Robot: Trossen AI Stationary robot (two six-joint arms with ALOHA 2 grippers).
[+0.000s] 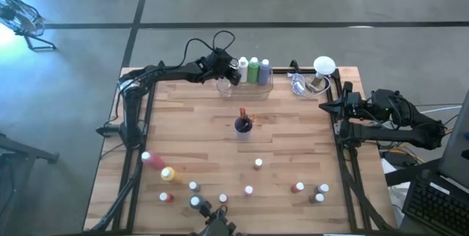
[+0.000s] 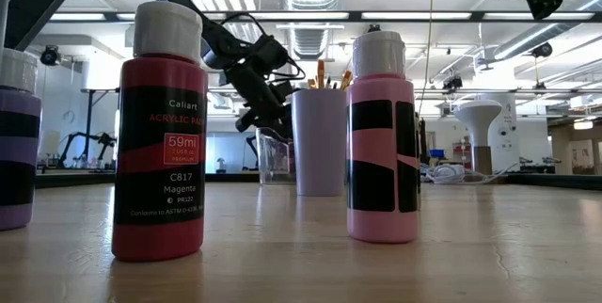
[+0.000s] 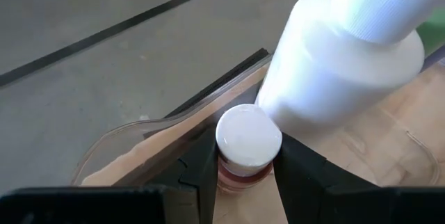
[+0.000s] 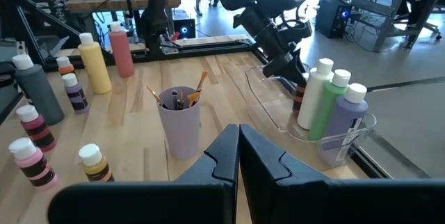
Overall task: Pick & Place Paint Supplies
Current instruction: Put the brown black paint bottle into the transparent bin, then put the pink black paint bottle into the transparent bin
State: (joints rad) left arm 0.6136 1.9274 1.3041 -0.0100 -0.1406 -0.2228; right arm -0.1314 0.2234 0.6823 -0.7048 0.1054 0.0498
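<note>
Three tall bottles [image 1: 253,69] (white, green, purple) upright in clear tray [image 1: 245,88]; small white-capped bottle [image 3: 245,147] beside them; small bottles [image 1: 249,190] scattered, mostly upright.

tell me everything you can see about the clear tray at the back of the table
The clear tray is a shallow see-through container, plastic by the look of it, with rounded corners and low walls, resting flat at the table's far edge. Three tall bottles stand upright in a row inside it: white, green and purple. The left gripper reaches into its other end, closed on a small white-capped bottle beside the white one. The wooden tabletop shows through the tray's floor.
</note>
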